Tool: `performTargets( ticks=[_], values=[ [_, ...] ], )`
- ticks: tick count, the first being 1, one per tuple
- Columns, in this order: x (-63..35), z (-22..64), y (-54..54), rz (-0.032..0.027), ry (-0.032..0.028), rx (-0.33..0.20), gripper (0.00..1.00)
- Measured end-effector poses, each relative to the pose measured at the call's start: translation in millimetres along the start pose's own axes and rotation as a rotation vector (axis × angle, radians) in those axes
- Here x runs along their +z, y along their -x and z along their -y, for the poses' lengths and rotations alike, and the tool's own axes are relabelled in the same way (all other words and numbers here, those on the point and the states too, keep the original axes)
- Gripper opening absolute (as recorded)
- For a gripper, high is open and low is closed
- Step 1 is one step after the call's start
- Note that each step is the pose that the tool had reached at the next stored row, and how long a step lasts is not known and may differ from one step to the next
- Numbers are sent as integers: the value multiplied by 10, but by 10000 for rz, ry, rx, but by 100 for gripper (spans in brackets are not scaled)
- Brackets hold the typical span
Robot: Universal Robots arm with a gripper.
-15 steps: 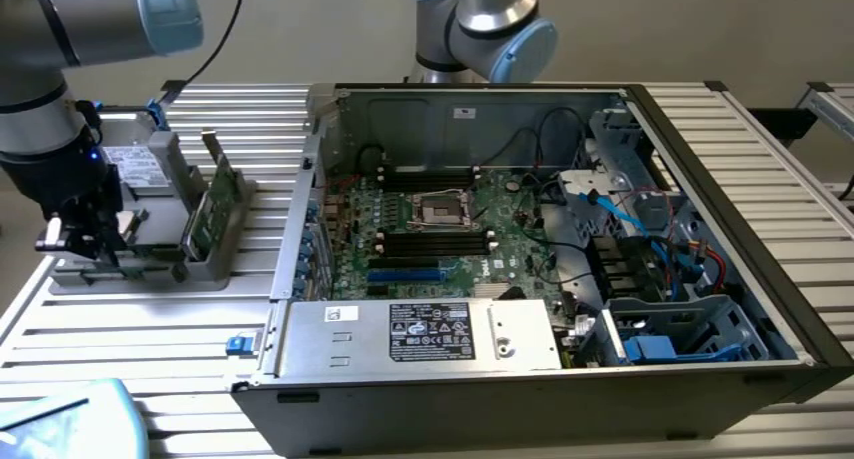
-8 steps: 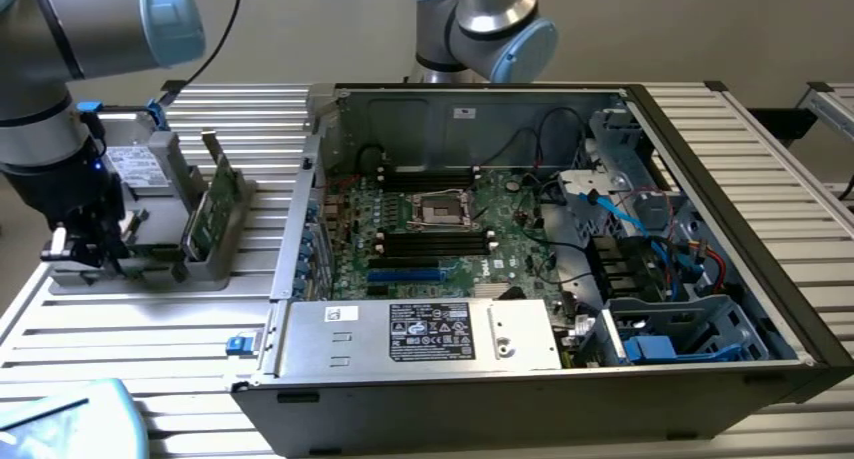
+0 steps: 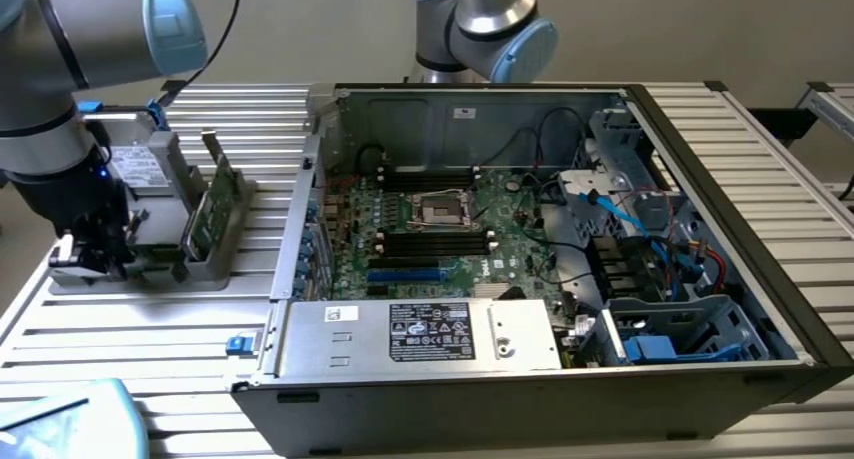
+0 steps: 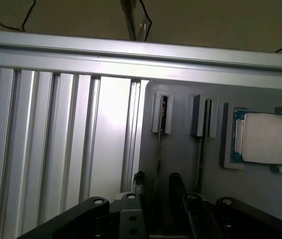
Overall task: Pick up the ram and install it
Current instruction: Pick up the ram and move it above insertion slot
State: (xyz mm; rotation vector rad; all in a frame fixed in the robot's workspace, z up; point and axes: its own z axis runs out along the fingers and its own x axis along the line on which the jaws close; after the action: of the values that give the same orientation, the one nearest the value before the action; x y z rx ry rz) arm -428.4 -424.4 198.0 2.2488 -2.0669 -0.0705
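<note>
The ram [image 4: 159, 154], a long, narrow, thin circuit-board stick seen edge-on, stands on its long edge in a slot of the flat grey plastic holder [image 4: 181, 144]. The holder rests on the ribbed aluminium tabletop [image 4: 56, 139], to the exterior view's left of the open black computer case [image 3: 534, 379]. The ram's long axis lies level, running from the slotted end post back under the black end effector [image 4: 157, 180]. Its thin top edge points up and its flat faces turn sideways toward the black fingers [image 4: 139, 180].

The end effector [image 3: 100, 259] hangs over the holder with its fingers spread, one on each side of the ram's top edge. Whether either finger touches the board I cannot tell.

The likely trouble is an off-centre approach. If one finger meets the board first, it could push the stick over in its slot or make the pinch skewed, so the ram lifts crooked or slips. A second thin board [image 4: 201, 149] stands in the neighbouring slot, and the outer finger could knock it. The square silver processor chip [image 4: 263, 137] lies in its recess beyond that, near enough to be jolted if the holder shifts
</note>
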Motion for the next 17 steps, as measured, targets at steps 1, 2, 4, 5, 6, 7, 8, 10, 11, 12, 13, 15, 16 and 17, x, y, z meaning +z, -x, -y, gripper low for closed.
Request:
performTargets(
  ticks=[1,2,4,5,6,7,8,10,11,12,13,15,16,17],
  values=[
    [14,0,1,-2,-16,-9,34],
    [20,0,1,-3,-23,-12,34],
    [23,0,1,-5,-26,-13,34],
    [29,0,1,-3,-32,-13,34],
    [37,-2,2,-4,-44,-12,34],
    [47,-6,3,-6,-61,-10,34],
    [55,-9,3,-5,-73,-10,34],
    [54,-9,3,-6,-74,-11,34],
    [54,-9,3,-6,-74,-12,34],
    [54,-9,3,-7,-72,-11,34],
    [54,-9,3,-7,-72,-11,34],
    [54,-9,3,-7,-73,-11,34],
    [54,-9,3,-7,-73,-11,34],
    [54,-9,3,-7,-73,-11,31]
  ],
)
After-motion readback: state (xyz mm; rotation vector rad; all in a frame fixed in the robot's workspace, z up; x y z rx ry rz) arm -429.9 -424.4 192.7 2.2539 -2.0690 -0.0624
